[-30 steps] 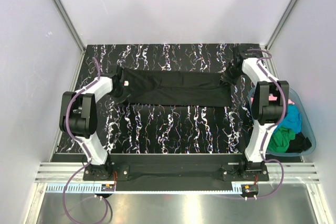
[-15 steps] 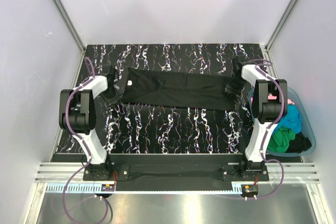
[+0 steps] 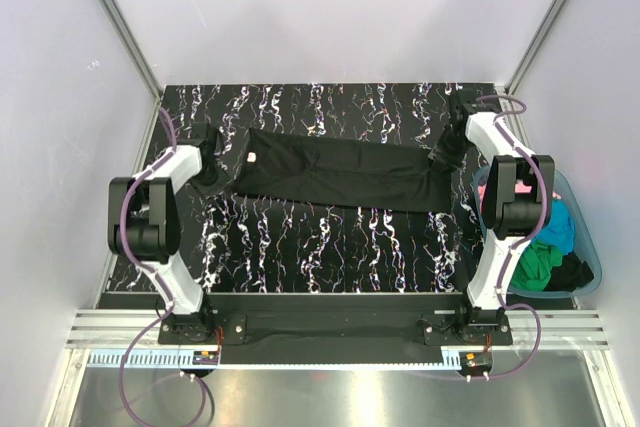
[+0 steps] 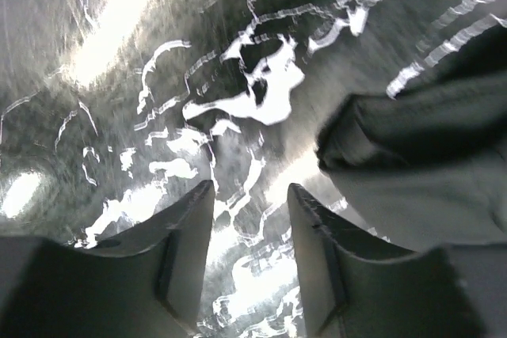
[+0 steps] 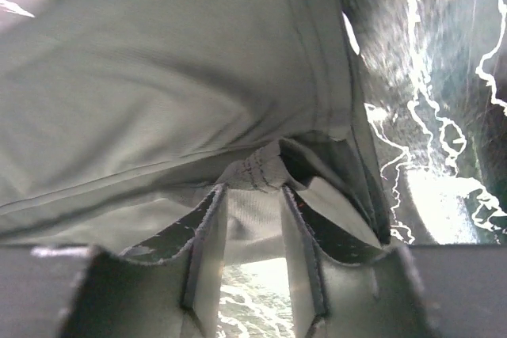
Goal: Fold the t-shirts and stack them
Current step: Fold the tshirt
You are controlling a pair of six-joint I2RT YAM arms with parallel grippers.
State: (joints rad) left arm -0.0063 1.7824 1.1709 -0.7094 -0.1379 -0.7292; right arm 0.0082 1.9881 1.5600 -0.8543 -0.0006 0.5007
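Top view: left end effector (image 3: 205, 139) and right end effector (image 3: 448, 150) are black on dark cloth and surface, so the jaws can't be read there. Left wrist view is blurred. The left end effector (image 4: 249, 191) is spread with bare surface between the fingers and grips nothing. The end of the black t-shirt (image 4: 412, 164) lies just to its right, apart from it. In the right wrist view the right end effector (image 5: 252, 193) is spread too. A bunched hem of the black t-shirt (image 5: 158, 77) sits right at the fingertips, not clamped.

The black t-shirt (image 3: 340, 169) lies as a long folded band across the far half of the surface (image 3: 330, 247), between both arms, with a small pale tag near its left end. Sleeves can't be made out.

A teal tub (image 3: 590, 247) off the right edge is partly hidden by the right arm. It holds crumpled pink (image 3: 520, 187), turquoise-blue (image 3: 557, 227) and green (image 3: 535, 262) t-shirts.

Surface is black with white marbling. Plain pale walls, metal frame posts in the far corners.
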